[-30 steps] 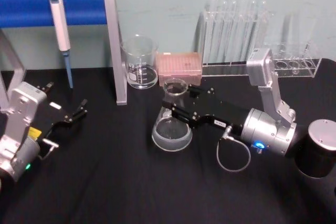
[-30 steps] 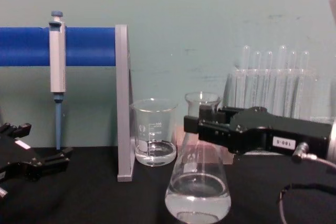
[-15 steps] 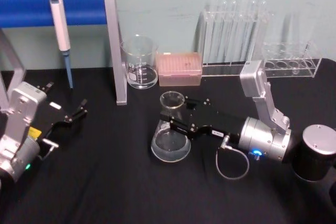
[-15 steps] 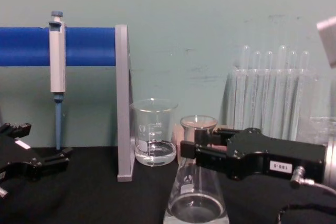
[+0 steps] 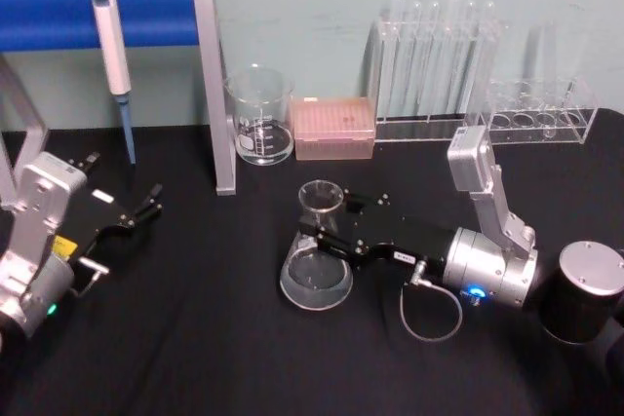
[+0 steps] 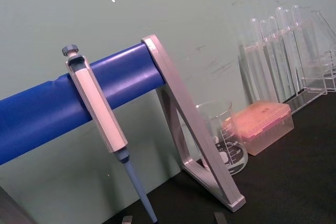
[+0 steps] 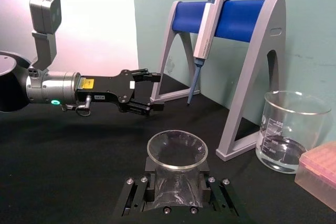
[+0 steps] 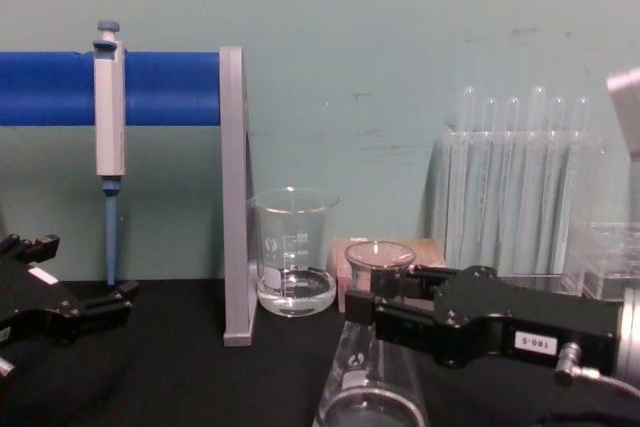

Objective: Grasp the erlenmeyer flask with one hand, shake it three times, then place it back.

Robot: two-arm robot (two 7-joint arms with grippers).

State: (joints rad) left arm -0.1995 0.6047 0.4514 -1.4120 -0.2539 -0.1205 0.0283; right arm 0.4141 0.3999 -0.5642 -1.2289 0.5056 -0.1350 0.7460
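Bench [image 5: 205,338]: black surface, carrying everything below.
Left gripper [image 5: 148,206]: low over the near left of the bench, well apart from the glassware; the right wrist view shows its fingers [image 7: 148,76] spread with nothing between them.
Right gripper [image 5: 320,224]: reaching in from the right toward the middle of the bench, its body lying nearly level; the jaws are closed on the neck of the flask, one on each side just under the rim, with glass touching both.
Erlenmeyer flask [image 5: 314,278]: middle of the bench, in front of the beaker and the tip box and apart from both. It leans a little, rim toward the back. Its wide base is low by the black surface; whether it rests there I cannot tell.
Stand [image 5: 216,85]: grey legs and blue crossbar, back left, with a pipette [image 5: 111,36] hanging tip down from the bar.
Beaker [image 5: 259,116]: upright just right of the stand's leg, a little clear liquid at the bottom.
Tip box [image 5: 333,128]: pink, just right of the beaker.
Test tubes [image 5: 434,51]: upright in a clear rack by the back wall, right of the tip box.
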